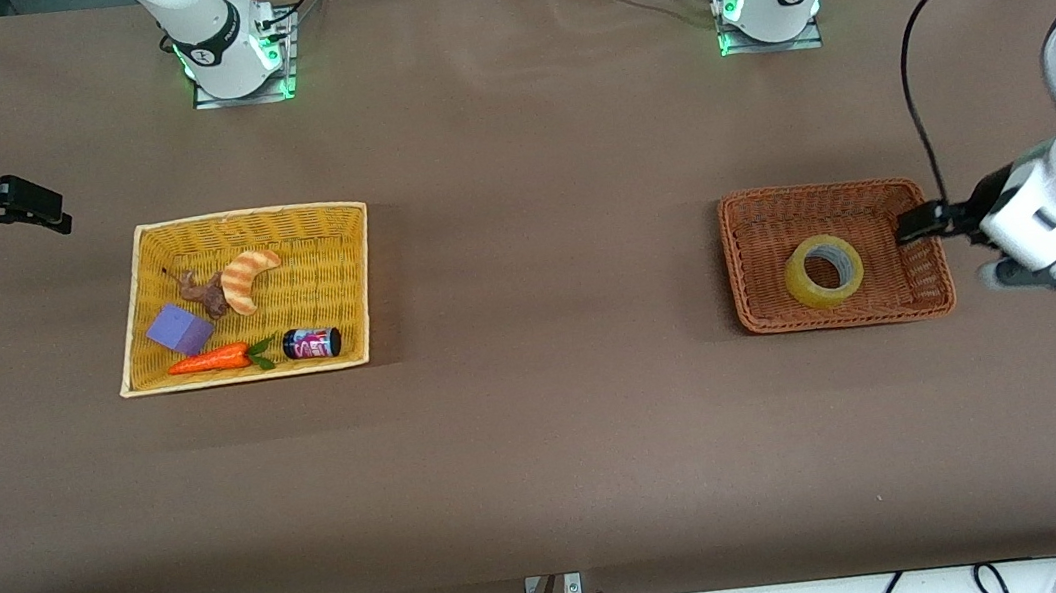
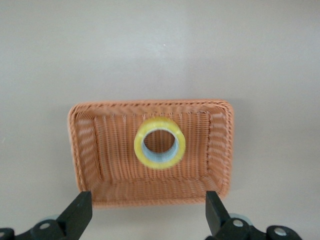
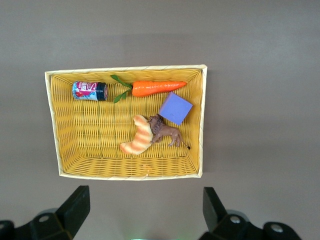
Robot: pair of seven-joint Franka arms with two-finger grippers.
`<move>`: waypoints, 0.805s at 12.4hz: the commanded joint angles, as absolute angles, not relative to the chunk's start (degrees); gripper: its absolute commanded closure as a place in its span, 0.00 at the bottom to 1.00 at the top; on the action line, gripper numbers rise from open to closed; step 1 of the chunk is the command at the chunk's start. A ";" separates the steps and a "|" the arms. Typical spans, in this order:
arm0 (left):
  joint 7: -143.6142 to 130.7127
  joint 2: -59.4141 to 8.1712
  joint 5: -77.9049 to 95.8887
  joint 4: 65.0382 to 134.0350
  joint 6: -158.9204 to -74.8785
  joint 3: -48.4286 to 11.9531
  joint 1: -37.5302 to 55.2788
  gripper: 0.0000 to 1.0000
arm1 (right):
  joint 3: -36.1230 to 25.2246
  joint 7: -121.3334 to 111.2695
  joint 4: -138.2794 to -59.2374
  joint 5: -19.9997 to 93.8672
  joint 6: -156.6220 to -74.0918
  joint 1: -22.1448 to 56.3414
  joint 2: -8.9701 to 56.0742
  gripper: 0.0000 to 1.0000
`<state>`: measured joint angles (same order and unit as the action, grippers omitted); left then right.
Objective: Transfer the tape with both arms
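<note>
The tape [image 1: 824, 270], a translucent yellowish roll with a wide hole, lies in a brown wicker basket [image 1: 761, 308] toward the left arm's end of the table. It also shows in the left wrist view [image 2: 159, 143], in the middle of the basket [image 2: 85, 150]. My left gripper [image 1: 910, 225] is up in the air by the basket's rim at the left arm's end, open and empty [image 2: 147, 202]. My right gripper [image 1: 52, 212] hangs by the yellow basket at the right arm's end, open and empty [image 3: 145, 199].
A yellow wicker basket [image 1: 356, 287] toward the right arm's end holds a striped croissant [image 1: 247, 279], a brown toy animal [image 1: 203, 294], a purple block [image 1: 179, 329], a carrot [image 1: 211, 359] and a small can [image 1: 312, 343]. The right wrist view shows the same basket [image 3: 200, 120].
</note>
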<state>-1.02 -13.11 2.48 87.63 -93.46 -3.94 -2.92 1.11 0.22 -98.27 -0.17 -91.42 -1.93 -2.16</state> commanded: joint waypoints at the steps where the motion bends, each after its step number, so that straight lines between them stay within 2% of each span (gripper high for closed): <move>1: -5.71 -7.40 1.67 85.27 -85.39 -3.78 -3.07 0.00 | 1.32 -0.09 -97.21 -0.79 -91.05 -2.02 -2.02 0.00; 3: -5.19 -6.50 1.67 81.32 -76.15 -3.87 -3.25 0.00 | 1.41 0.09 -97.12 -0.79 -91.23 -2.02 -2.02 0.00; 5: -5.97 -6.42 0.80 81.90 -71.99 -3.78 -0.81 0.00 | 1.41 0.09 -97.12 -0.79 -91.58 -2.02 -2.02 0.00; 8: -5.89 -4.84 0.44 88.31 -78.99 -3.52 -0.17 0.00 | 1.32 0.18 -96.86 -0.44 -92.11 -2.11 -1.93 0.00; 10: -5.89 -1.60 0.35 94.97 -86.70 -3.25 -0.09 0.00 | 1.41 0.26 -95.98 0.09 -92.64 -2.02 -2.02 0.00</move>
<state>-5.67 -5.67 1.76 88.33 -80.86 -3.74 -0.51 1.14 0.22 -97.69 -0.17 -92.73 -1.93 -2.16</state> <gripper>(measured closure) 0.000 0.000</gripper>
